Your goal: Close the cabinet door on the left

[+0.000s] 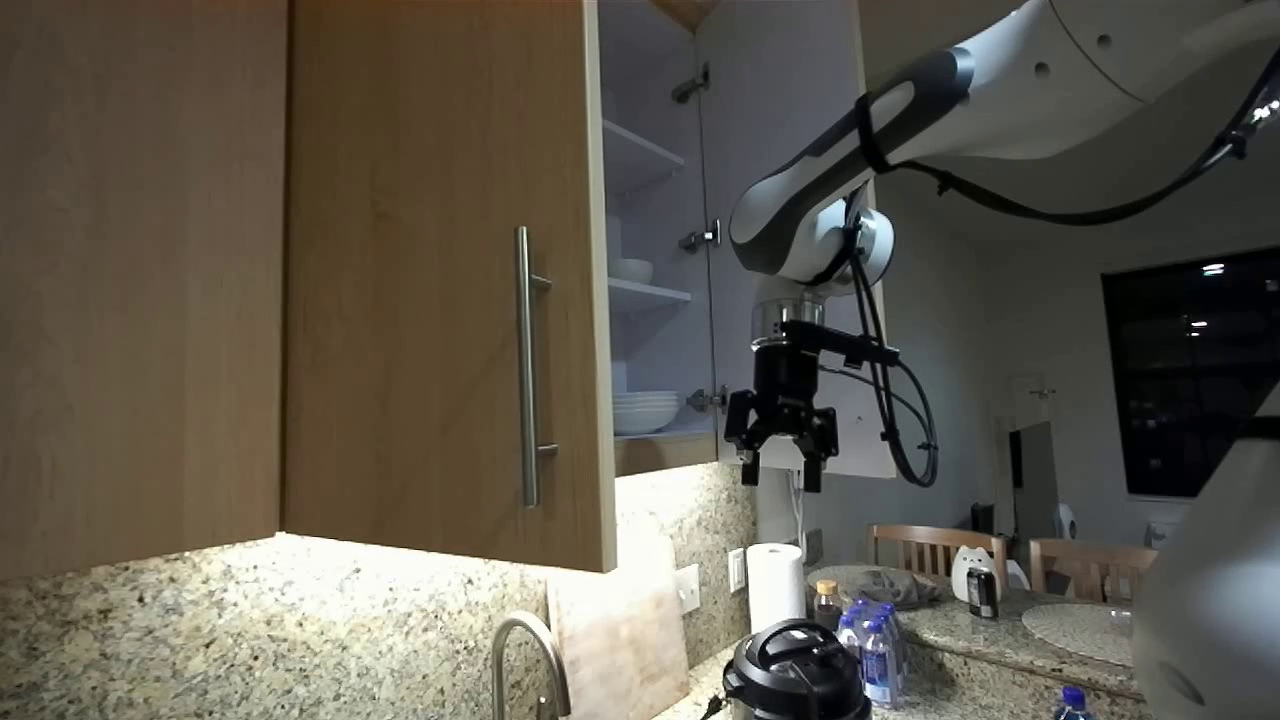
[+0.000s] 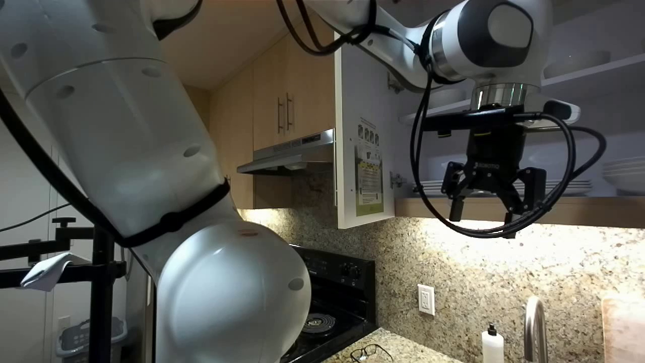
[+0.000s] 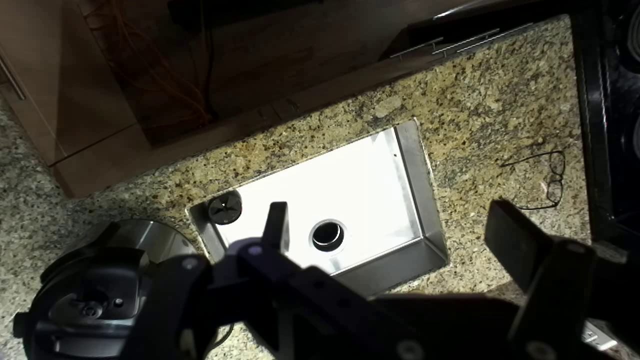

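Observation:
The cabinet door (image 1: pixel 430 300) is tall light-brown wood grain with a vertical metal bar handle (image 1: pixel 527 365) near its free edge. It stands open, swung out from the cabinet. What appears to be its white inner face (image 2: pixel 360 101), with a paper sheet on it, shows in an exterior view. My gripper (image 1: pixel 781 478) is open, empty and pointing down, apart from this door. It hangs in front of the cabinet opening (image 2: pixel 482 222) in an exterior view. In the wrist view its fingers (image 3: pixel 392 225) are spread above the sink, and the door is out of view.
A second open door (image 1: pixel 790 200) with a white face stands behind the arm. Shelves hold bowls (image 1: pixel 645 412). Below are a faucet (image 1: pixel 530 650), a black cooker (image 1: pixel 797 670), bottles (image 1: pixel 877 655), a sink (image 3: pixel 430 195) and glasses (image 3: pixel 555 180). A range hood (image 2: pixel 287 151) is beyond the door.

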Robot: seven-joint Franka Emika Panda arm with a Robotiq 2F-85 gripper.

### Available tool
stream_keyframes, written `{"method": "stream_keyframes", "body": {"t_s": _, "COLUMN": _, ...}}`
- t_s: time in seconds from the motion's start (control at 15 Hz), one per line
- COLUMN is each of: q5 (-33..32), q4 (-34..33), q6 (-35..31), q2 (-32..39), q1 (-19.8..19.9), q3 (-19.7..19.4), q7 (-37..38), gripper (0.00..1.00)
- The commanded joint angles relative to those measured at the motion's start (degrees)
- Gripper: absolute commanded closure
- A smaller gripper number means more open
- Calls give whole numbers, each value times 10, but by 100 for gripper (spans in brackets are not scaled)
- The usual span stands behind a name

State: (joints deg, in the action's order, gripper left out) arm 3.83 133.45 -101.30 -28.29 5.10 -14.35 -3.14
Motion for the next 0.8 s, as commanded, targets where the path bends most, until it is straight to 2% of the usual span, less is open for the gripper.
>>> {"method": "stream_keyframes", "body": {"t_s": 0.0, "q5": 6, "q4": -1, "q6": 2, "q2": 2, "q1": 16, "q3": 13, "q7": -6, "gripper": 0}}
{"method": "stream_keyframes", "body": {"t_s": 0.27, "q5": 6, "q4": -1, "q6": 2, "q2": 2, "q1": 16, "q3": 13, "q7": -6, "gripper": 0}}
{"method": "stream_keyframes", "body": {"t_s": 0.73, "q5": 4, "q4": 9, "q6": 6, "q2": -26, "q1": 8, "q3": 44, "q7": 0, "gripper": 0}}
